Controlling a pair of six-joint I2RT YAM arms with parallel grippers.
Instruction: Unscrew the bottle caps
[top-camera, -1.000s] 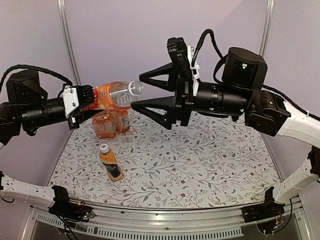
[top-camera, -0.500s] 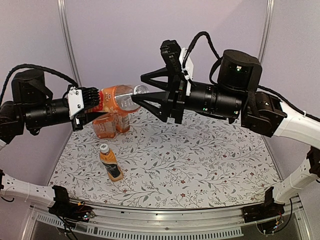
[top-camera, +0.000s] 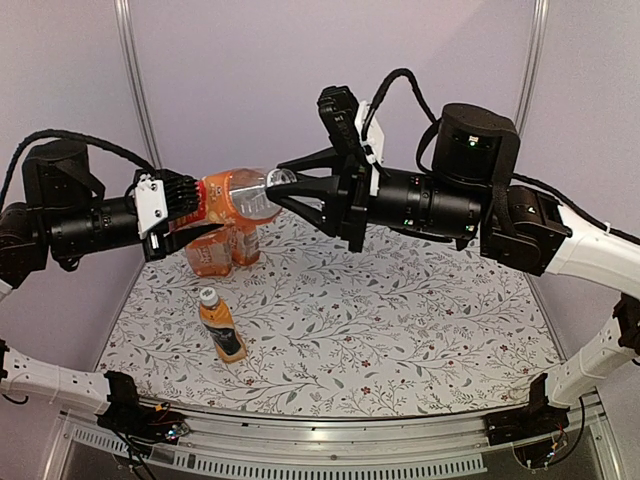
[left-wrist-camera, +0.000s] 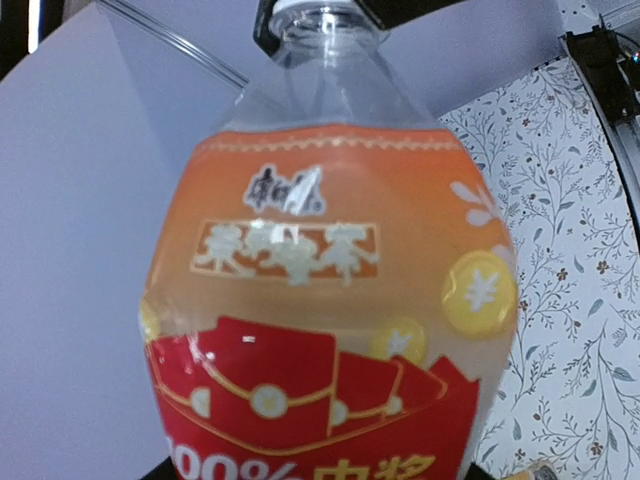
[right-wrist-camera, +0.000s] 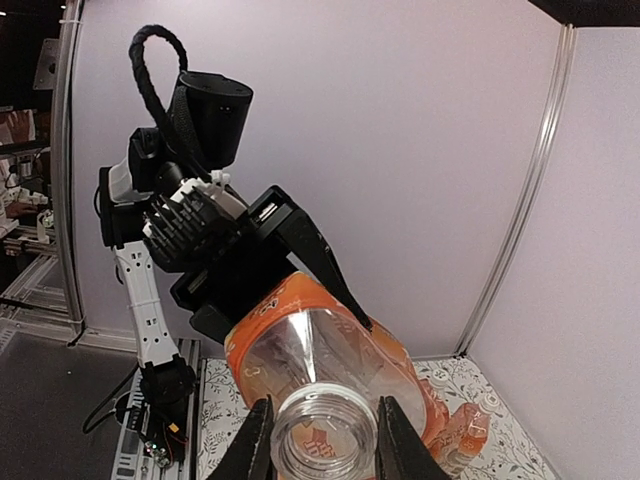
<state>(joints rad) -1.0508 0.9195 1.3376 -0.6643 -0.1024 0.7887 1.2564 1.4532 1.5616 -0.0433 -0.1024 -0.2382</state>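
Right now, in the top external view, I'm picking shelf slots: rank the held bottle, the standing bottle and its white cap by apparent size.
1. held bottle: largest, though it is held up nearer the camera, which may exaggerate it.
2. standing bottle.
3. white cap: clearly smallest.

Only one cap (top-camera: 208, 296) shows plainly: small, round and white, seated on the neck of the small bottle (top-camera: 222, 330) of orange drink that stands alone toward the near left. The large bottle (top-camera: 232, 200) lies sideways in the air. Its neck end (right-wrist-camera: 322, 437) looks like a clear ribbed ring, pinched on both sides by the right gripper (top-camera: 274, 181), and whether a cap sits on it cannot be told. The caps of the back bottles (top-camera: 205, 258) are hidden.
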